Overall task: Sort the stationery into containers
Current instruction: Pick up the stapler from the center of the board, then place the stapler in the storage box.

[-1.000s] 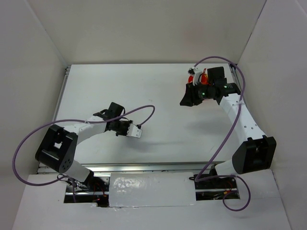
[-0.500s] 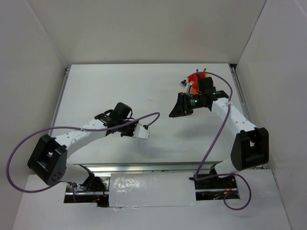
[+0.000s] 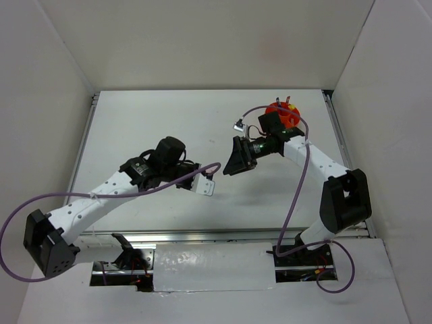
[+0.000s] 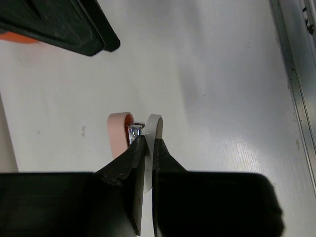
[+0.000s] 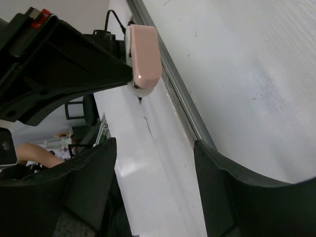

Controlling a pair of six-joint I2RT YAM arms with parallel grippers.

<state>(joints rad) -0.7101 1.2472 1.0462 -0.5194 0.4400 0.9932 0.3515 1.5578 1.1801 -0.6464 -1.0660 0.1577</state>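
My left gripper point(image 3: 200, 183) is shut on a small pink-and-white piece point(image 3: 208, 187) with a metal part between its two arms, held over the middle of the table. In the left wrist view the piece point(image 4: 120, 132) sticks out past the fingertips of that gripper point(image 4: 149, 140). My right gripper point(image 3: 235, 159) is open and empty, facing the left one a short gap away. Its wrist view point(image 5: 155, 190) shows the piece point(image 5: 143, 54) ahead of its jaws. The orange tub point(image 3: 284, 112) stands at the back right behind the right wrist, with a yellow-capped marker and a pen in it.
A small grey camera sits on my right gripper, left of the tub. The metal rail point(image 3: 202, 235) runs along the near edge. White walls point(image 3: 61, 81) close in the left, back and right sides.
My left arm has stretched right towards the table's middle with the piece. My right gripper has swung left and nearer, away from the tub, to face the left gripper.
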